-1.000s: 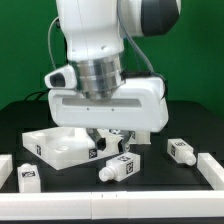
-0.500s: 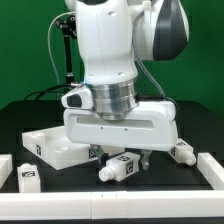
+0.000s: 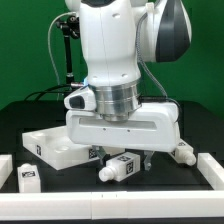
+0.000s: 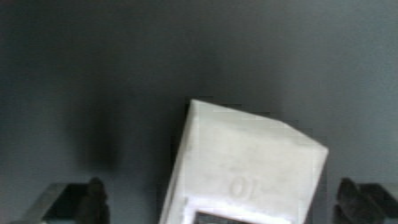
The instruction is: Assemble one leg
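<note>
Fingers (image 4: 75, 198) of the gripper (image 4: 217, 200) are spread apart and hold nothing; the leg (image 4: 240, 165) lies on the black table (image 4: 89, 80) straight below, in the gap between them, touching neither. Its long axis runs almost square across my closing line, only slightly slanted (the wrist view shows this best), so I judge a straight drop, perhaps with a small wrist turn, should do.

arm shell (image 3: 105, 40): glossy white, rounded
joint cap (image 3: 168, 25): dark grey
wrist flange (image 3: 110, 100): ribbed silver ring
hand (image 3: 121, 152): wide white boxy body
fingers (image 4: 79, 200): black
cable (image 3: 66, 50): black, thin
</note>
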Robot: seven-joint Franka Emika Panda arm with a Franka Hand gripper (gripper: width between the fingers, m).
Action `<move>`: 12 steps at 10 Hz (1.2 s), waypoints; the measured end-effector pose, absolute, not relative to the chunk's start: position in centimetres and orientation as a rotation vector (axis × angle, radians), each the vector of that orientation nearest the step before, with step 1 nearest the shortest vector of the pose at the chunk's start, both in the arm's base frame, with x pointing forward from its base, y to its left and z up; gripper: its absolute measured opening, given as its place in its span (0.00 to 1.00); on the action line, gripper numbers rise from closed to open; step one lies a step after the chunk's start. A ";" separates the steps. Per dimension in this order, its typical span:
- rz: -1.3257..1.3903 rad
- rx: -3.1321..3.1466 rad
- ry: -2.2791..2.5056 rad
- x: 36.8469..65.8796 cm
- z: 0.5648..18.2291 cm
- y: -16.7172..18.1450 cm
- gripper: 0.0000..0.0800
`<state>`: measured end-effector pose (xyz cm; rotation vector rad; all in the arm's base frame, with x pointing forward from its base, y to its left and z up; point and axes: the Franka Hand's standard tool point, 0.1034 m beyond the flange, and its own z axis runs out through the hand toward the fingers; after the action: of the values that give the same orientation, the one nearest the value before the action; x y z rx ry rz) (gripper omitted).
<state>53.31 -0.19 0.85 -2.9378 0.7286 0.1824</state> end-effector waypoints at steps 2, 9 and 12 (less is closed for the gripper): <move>0.163 -2.940 0.709 53.6 2.0 0.1 0.46; 0.161 -2.954 0.663 49.4 5.3 3.2 0.35; 0.111 -2.971 0.621 47.3 6.2 5.1 0.35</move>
<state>47.31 5.07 6.23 -2.9708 0.6206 0.1107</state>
